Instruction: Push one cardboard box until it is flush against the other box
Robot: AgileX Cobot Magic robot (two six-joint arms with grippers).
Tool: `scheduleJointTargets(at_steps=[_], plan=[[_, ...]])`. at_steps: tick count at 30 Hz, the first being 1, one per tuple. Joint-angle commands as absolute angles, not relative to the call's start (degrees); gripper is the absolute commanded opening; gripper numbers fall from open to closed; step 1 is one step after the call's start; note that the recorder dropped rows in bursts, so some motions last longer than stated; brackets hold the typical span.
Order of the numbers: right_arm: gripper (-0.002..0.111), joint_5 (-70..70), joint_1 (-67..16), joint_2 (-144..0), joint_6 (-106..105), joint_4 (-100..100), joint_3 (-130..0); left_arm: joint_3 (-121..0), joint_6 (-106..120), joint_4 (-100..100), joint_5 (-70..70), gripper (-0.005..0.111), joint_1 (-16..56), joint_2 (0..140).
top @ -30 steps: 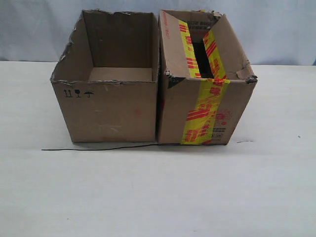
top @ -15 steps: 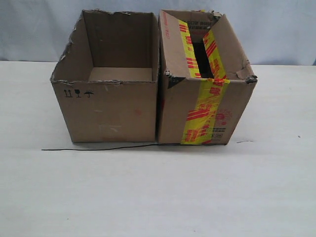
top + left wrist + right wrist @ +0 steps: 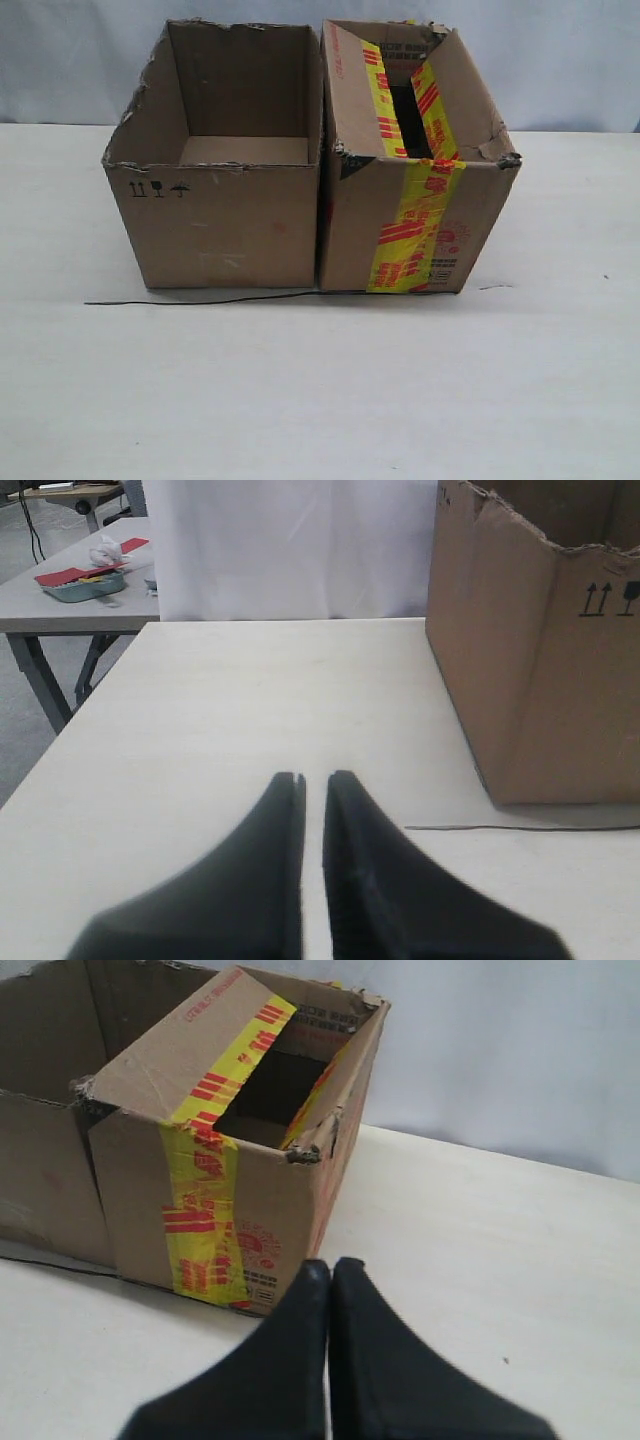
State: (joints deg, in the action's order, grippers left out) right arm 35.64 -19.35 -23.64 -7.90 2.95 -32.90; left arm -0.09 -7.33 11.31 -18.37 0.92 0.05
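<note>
Left pincer (image 3: 318, 780) hangs low over the pale surface (image 3: 300, 400), its dark fingers drawn almost together with only a thin slit between them, gripping nothing. It sits apart from the plain cardboard box (image 3: 225, 225), which in the left wrist view shows a corner and small black handling symbols (image 3: 610, 598) near its ragged rim. A thin black wire (image 3: 200, 299) lies on the surface along the box's front foot. This open-topped box stands left of the taped cardboard box (image 3: 355, 220), and their side walls meet with no gap visible from the exterior view. Yellow tape with red stripes (image 3: 415, 225) runs down the taped box's front and across its half-open flaps; its top corners are torn. Right pincer (image 3: 328, 1266), fingers pressed fully together and empty, moves high above the surface in front of that box, not touching it.
</note>
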Motion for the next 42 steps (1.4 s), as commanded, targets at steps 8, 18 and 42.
scheduleJointTargets(at_steps=[8,18,42], plan=[[0.0,19.5,-26.6,-23.2,-14.2,3.9,-18.8,0.0,-7.6,10.9,-17.7,0.0,1.4,0.0],[0.0,19.5,-27.5,-23.2,-14.1,3.9,-16.6,0.0,-7.6,10.9,-17.7,0.0,1.4,0.0],[0.0,19.3,-15.1,-6.0,-14.1,3.9,-12.1,0.0,-7.6,10.9,-17.7,0.0,1.4,0.0]])
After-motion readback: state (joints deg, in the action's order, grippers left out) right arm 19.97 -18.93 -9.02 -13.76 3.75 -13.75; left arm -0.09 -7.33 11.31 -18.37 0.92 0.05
